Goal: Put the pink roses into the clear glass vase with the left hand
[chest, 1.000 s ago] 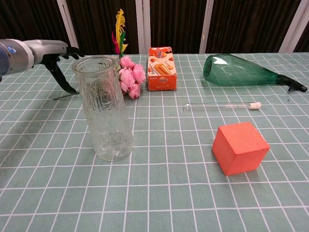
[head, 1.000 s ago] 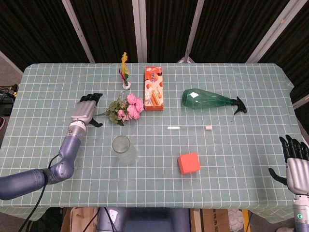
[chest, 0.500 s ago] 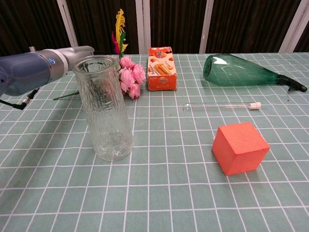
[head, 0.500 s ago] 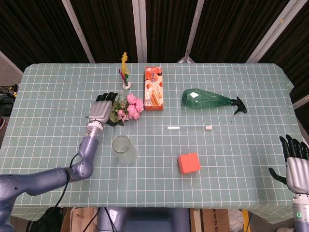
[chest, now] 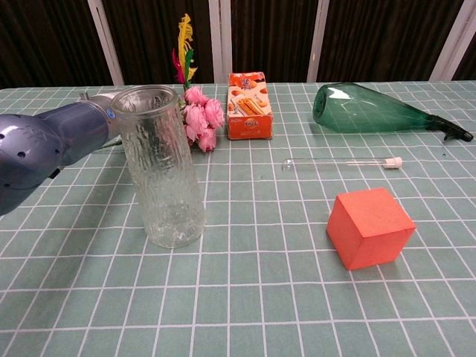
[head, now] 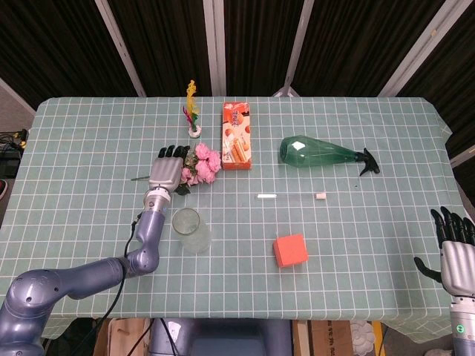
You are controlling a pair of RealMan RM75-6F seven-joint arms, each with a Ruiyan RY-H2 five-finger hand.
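Left arm (chest: 44,149) reaches behind the upright vase (chest: 158,167), apparently toward roses (chest: 199,117).

**Colours on the checked table**

The table (head: 89,133) wears a pale green cloth gridded in white. Pink roses (head: 202,163) lie beside a clear glass vase (head: 188,229). Orange box (head: 236,136), dark green bottle (head: 320,153), coral-red cube (head: 290,250), yellow-and-magenta feathers (head: 191,104).

Hemmed in at the roses (head: 200,166): snack box (head: 237,145) just beside on the right, feather toy (head: 192,111) behind, glass vase (head: 188,229) upright close in front. Open worktop (head: 82,148) to the left, beyond the left hand (head: 166,170).
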